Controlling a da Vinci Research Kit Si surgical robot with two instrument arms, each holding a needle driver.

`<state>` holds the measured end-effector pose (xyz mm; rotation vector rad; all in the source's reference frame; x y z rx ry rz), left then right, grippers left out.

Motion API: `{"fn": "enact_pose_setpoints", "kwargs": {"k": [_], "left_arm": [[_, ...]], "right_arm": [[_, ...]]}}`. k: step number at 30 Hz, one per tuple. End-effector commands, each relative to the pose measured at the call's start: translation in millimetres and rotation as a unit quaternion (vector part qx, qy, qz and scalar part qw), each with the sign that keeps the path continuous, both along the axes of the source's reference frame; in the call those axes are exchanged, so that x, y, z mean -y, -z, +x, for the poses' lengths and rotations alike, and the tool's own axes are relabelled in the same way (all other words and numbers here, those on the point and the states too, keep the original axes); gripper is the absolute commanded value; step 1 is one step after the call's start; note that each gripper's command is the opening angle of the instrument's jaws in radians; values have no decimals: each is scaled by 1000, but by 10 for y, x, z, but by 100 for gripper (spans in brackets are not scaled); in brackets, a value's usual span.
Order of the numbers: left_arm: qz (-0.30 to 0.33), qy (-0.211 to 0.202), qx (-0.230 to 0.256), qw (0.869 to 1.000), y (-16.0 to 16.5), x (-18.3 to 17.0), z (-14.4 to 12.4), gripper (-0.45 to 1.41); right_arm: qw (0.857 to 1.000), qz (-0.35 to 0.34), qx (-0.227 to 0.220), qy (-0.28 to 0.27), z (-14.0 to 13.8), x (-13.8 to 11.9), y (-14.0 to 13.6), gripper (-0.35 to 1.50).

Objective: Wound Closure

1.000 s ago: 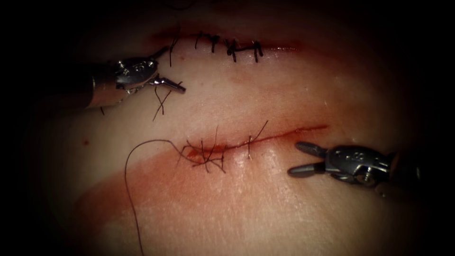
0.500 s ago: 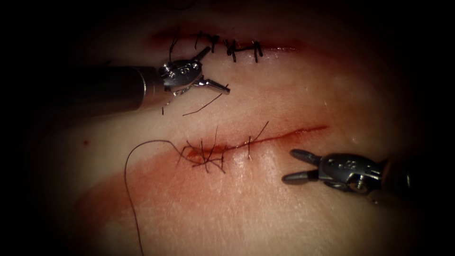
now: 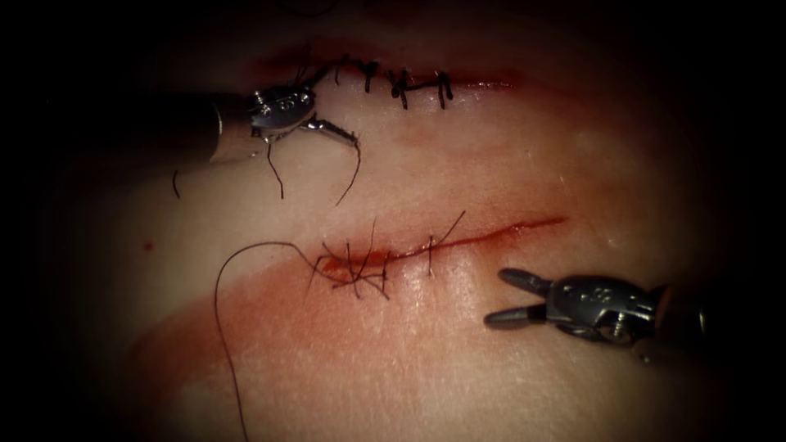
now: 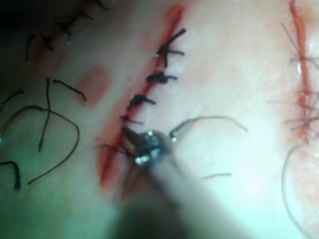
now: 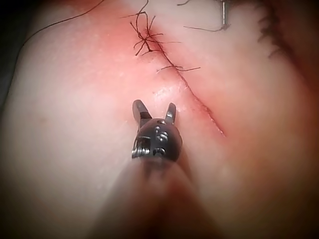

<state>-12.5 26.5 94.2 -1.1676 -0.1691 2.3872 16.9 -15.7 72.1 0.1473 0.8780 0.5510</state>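
**Snagging loose thread is the main hazard**

The left claw (image 3: 342, 105) hangs with its jaws spread wide. One jaw tip lies just beside the first stitches of the upper cut (image 3: 401, 82). From the other tip a short dark strand (image 3: 352, 172) droops onto the tissue (image 3: 508, 164). With the jaws apart it looks draped there rather than gripped. The left wrist view shows the same claw (image 4: 149, 133) right against that stitched row, with more loose cut ends (image 4: 50, 109) lying off to one side.

The right claw (image 3: 496, 296) is also open and has hold of nothing. Just ahead of its tips runs the lower cut (image 3: 508, 229), part stitched, with red fluid (image 3: 344, 263) and a tuft of knot ends (image 3: 360, 278) further ahead. Beyond those a long thread (image 3: 221, 327) trails away loose. Which of these dark curves is the needle, if any, I cannot tell.

What could go wrong, as I judge it:
- The open jaw tip beside the upper stitches could hook a stitch and loosen it.
- The clinging strand could drag into the lower knot ends and tangle.
- The slack long thread could loop around either shaft.
- The right claw's open tips, close to the surface in its wrist view (image 5: 154, 104), could scrape the tissue edge.
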Motion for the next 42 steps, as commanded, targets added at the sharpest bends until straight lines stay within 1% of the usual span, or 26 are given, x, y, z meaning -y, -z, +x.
{"fn": "enact_pose_setpoints", "kwargs": {"k": [1, 8, 12, 15, 16, 19, 24, 30, 33, 34, 35, 37, 38, 42], "left_arm": [[2, 0, 1, 1000, -3, -2, -2, 125], [9, 3, 12, 1000, 22, -2, 10, 123], [1, -12, 16, 1000, 44, -2, 16, 121], [-3, -36, 11, 999, 63, 6, 25, 121], [1, -55, 3, 998, 71, 10, 29, 121], [6, -90, -14, 996, 87, 17, 38, 121], [-27, -110, -43, 993, 103, 14, 58, 121], [-45, -136, -98, 985, 104, 19, 76, 119], [-57, -163, -131, 976, 102, 28, 85, 119], [-68, -180, -163, 968, 100, 34, 92, 119], [-79, -186, -178, 963, 95, 36, 95, 119], [-94, -198, -205, 954, 89, 39, 95, 119], [-102, -207, -225, 947, 80, 45, 92, 119], [-111, -230, -253, 933, 55, 59, 86, 119]], "right_arm": [[1000, 2, -1, 1, 6, 8, -5, 148], [1000, 3, -2, 3, 8, 9, -7, 148], [1000, 5, -1, 7, 6, 10, -6, 148], [1000, 6, 1, 9, 5, 11, -5, 148], [1000, 6, 1, 10, 5, 12, -4, 148], [1000, 6, 1, 9, 6, 13, -3, 148], [1000, 6, 1, 8, 11, 13, -4, 148], [1000, 7, -1, 10, 11, 15, -4, 148], [1000, 6, -2, 11, 10, 17, -4, 148], [1000, 6, -2, 11, 10, 18, -4, 148], [1000, 6, -2, 11, 10, 18, -5, 148], [1000, 6, -1, 10, 11, 18, -5, 148], [1000, 6, -2, 11, 12, 18, -5, 148], [1000, 6, -3, 12, 13, 19, -5, 148]]}}
